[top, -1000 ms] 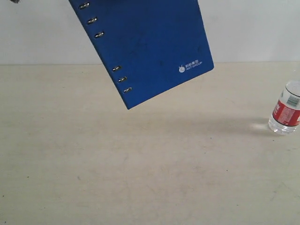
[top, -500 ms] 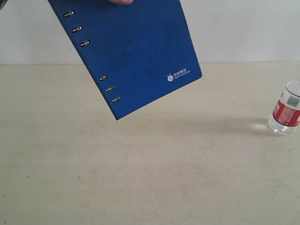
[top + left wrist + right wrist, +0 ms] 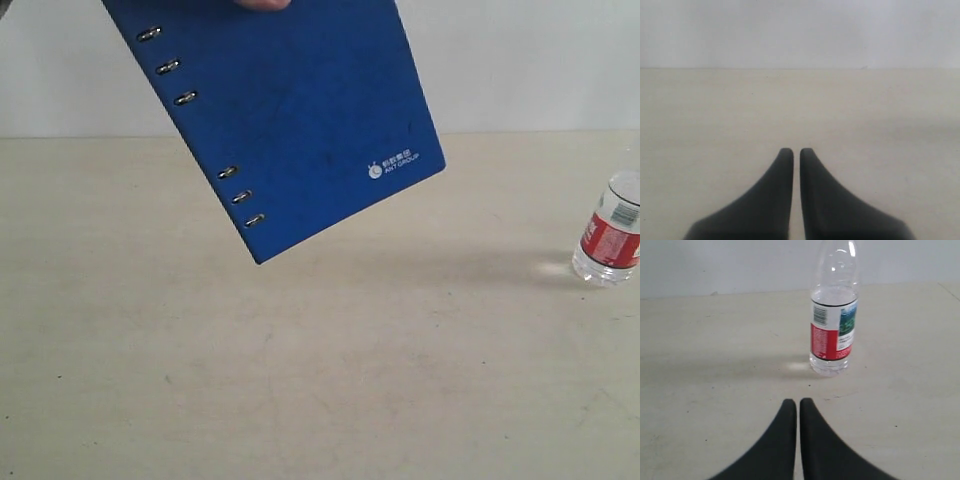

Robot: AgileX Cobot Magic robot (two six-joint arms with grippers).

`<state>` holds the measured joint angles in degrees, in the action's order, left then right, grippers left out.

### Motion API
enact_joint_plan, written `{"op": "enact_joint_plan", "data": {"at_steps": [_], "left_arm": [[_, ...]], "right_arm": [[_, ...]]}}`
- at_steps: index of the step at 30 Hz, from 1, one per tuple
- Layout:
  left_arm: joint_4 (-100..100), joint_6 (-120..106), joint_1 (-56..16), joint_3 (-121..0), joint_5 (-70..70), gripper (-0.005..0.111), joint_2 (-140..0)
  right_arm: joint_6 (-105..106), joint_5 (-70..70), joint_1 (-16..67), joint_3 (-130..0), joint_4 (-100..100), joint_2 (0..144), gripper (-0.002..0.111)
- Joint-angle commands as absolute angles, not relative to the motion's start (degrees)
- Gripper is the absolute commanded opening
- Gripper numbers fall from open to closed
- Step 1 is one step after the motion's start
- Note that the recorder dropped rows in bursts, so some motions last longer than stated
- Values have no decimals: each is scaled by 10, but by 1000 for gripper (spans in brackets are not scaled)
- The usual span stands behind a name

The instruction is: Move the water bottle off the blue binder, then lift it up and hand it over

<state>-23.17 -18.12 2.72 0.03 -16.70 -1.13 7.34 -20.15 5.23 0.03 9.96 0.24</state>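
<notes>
The blue binder [image 3: 285, 115] hangs tilted in the air above the table, held from the top edge of the exterior view by a hand's fingertip [image 3: 265, 4]. The water bottle [image 3: 607, 232] stands upright on the table at the far right; its cap is out of view. In the right wrist view the water bottle [image 3: 834, 325] stands a short way ahead of my right gripper [image 3: 798, 403], which is shut and empty. My left gripper [image 3: 793, 152] is shut over bare table with nothing between its fingers. Neither gripper shows in the exterior view.
A pale beige table [image 3: 300, 370] meets a white wall [image 3: 530, 60] at the back. The binder's shadow lies across the table toward the bottle.
The binder dropped lower and shifted left a second ago, then edged slightly right and down. The bottle has stayed in place.
</notes>
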Motion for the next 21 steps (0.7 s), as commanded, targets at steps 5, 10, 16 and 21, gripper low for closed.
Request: {"op": "enact_joint_plan", "data": {"at_steps": [5, 10, 16, 21], "left_arm": [[-232, -176, 28, 0, -162, 5, -9], [-232, -176, 28, 0, -162, 5, -9], [-232, -176, 28, 0, -162, 5, -9], [-232, -176, 28, 0, -162, 5, -9]], "right_arm": [[75, -217, 17, 0, 103, 0, 0], [75, -216, 6, 0, 106, 0, 0], [76, -216, 28, 0, 115, 0, 0], [104, -213, 88, 0, 107, 0, 0]]}}
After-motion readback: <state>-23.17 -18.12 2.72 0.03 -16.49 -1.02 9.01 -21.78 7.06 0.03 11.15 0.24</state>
